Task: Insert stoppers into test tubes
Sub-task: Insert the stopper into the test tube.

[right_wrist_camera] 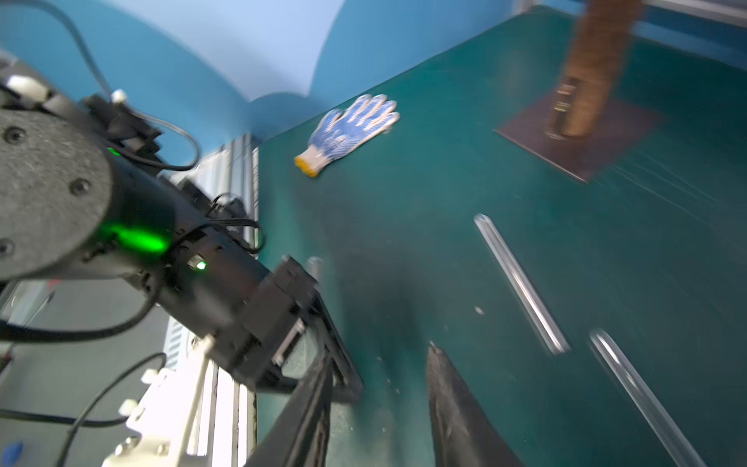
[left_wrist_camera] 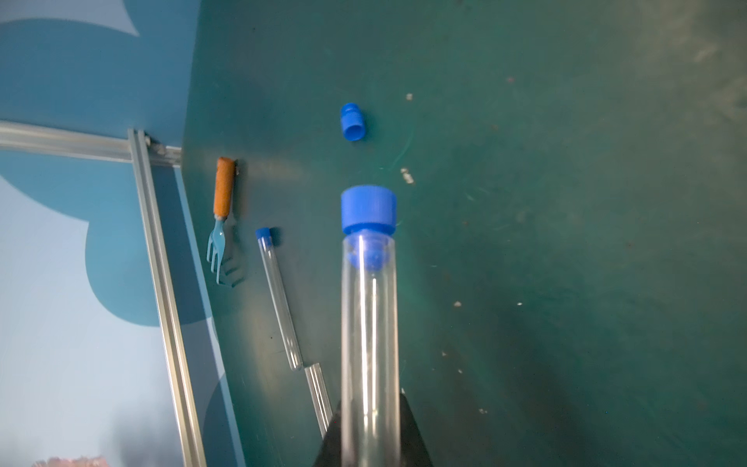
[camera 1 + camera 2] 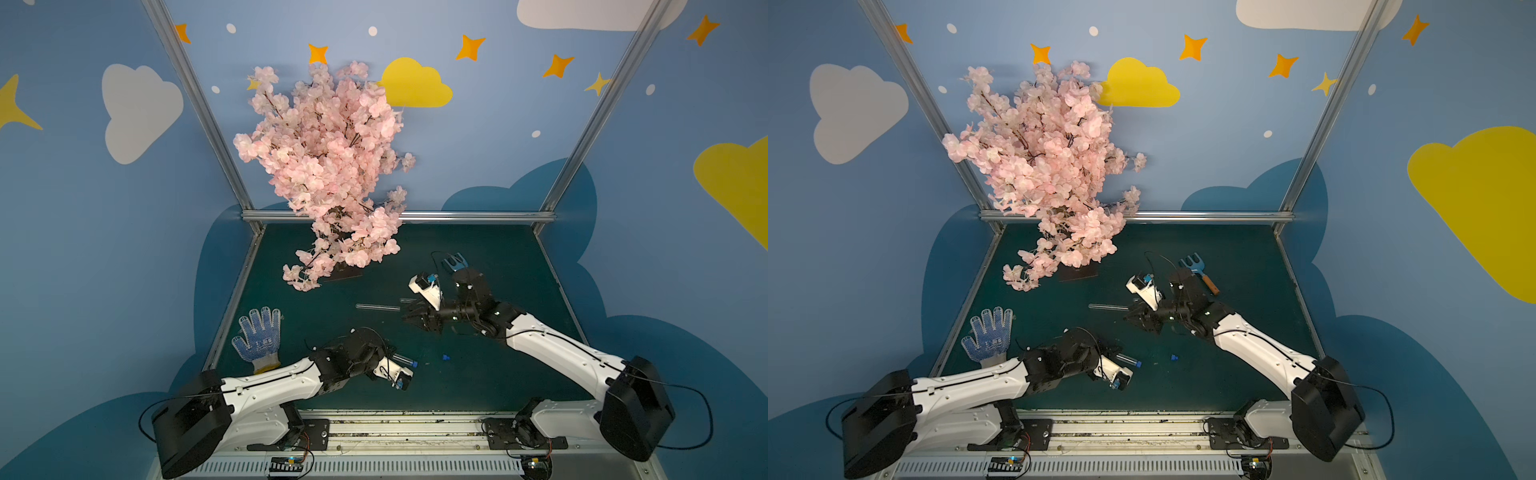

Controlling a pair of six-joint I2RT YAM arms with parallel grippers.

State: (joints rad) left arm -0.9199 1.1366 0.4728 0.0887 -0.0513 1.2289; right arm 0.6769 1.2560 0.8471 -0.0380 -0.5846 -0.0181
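My left gripper [image 2: 370,398] is shut on a clear test tube [image 2: 370,323], which has a blue stopper [image 2: 368,210] seated in its mouth. Both top views show this tube [image 3: 404,358] [image 3: 1126,358] sticking out from the left gripper near the front. A loose stopper [image 2: 352,121] [image 3: 446,356] [image 3: 1174,357] lies on the mat just beyond it. Two more test tubes lie mid-table: one [image 2: 279,299] carries a blue stopper [image 2: 262,232], and the other [image 3: 377,307] [image 1: 521,283] lies bare. My right gripper [image 1: 384,384] [image 3: 409,316] hovers open and empty beside these tubes.
A blue toy rake [image 3: 1198,274] [image 2: 222,218] with an orange handle lies behind the right arm. A dotted work glove [image 3: 257,336] [image 1: 349,131] lies at the left edge. A pink blossom tree [image 3: 328,166] stands on a dark base [image 1: 578,133] at the back.
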